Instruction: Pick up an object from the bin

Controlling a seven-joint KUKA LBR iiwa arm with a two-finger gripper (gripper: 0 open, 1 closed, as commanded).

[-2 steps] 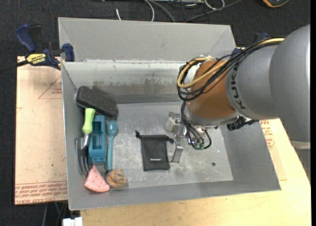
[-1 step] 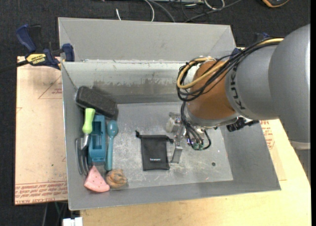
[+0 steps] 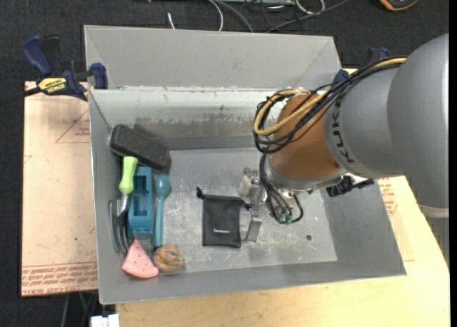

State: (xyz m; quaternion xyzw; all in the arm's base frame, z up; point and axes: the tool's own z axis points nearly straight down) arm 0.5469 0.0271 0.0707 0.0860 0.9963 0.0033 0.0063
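My gripper is low in the middle of the bin, under the orange wrist cover. It stands open, one fingertip toward the bin's front and the other toward the back. A flat black square pouch with a small tab at its upper left lies on the bin floor just left of the gripper. The pouch's right edge reaches in between the two fingers. Whether the fingers touch it I cannot tell.
Along the left wall lie a black block, a green handle, a blue plastic tool and metal tongs. A pink wedge and a brown lump sit at the front left. The arm covers the bin's right side.
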